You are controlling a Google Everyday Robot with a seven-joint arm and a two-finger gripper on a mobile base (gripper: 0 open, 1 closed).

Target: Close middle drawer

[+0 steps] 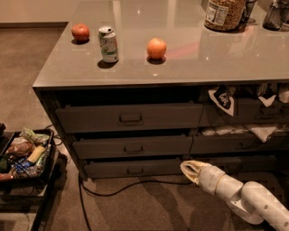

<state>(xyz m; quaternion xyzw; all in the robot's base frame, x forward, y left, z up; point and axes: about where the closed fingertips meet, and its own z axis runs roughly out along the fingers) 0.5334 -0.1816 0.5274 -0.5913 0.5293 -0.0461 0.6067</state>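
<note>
The middle drawer is the dark grey front with a small centred handle, between a taller drawer above and a slimmer one below. A dark gap shows above its front. My gripper hangs low at the right, just off the slim drawer's right end and below the middle drawer's right corner. Its cream fingers are shut with nothing in them and point left toward the cabinet.
On the counter top stand an apple, a can, an orange and a jar. Cloths hang from the right-hand drawers. A cable crosses the carpet. A tray of snacks sits at the left.
</note>
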